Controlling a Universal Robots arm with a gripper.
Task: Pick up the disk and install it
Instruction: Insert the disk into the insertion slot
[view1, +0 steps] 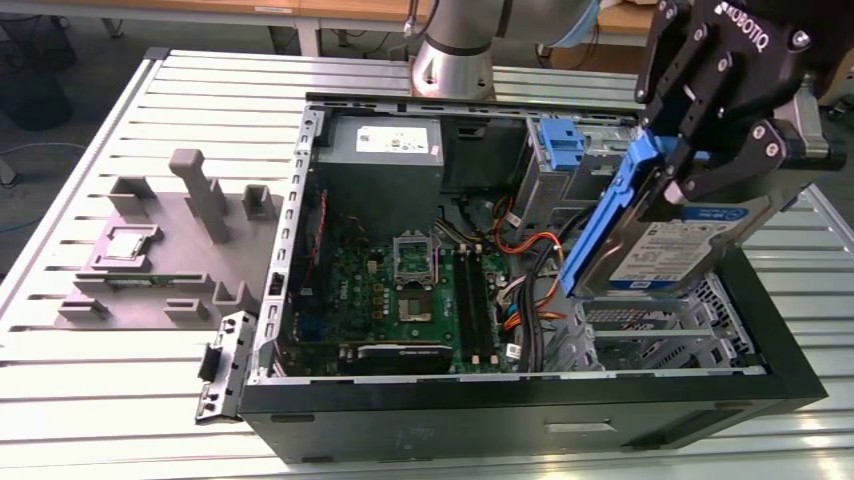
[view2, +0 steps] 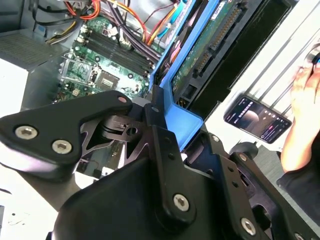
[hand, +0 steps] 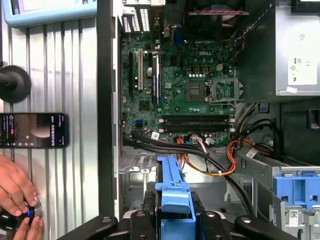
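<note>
Grey slatted metal table (view1: 160, 90) beneath open computer case (view1: 534, 400); above, end effector (view1: 694, 175) tight on the disk (view1: 674, 250).

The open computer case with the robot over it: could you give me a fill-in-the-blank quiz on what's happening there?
1. The gripper holds the disk by its ____ plastic carrier.
2. The motherboard inside the computer case is ____ in colour.
3. In the first wrist view, a ____ lies screen-up on the table beside the case.
Missing words: blue; green; phone.
</note>
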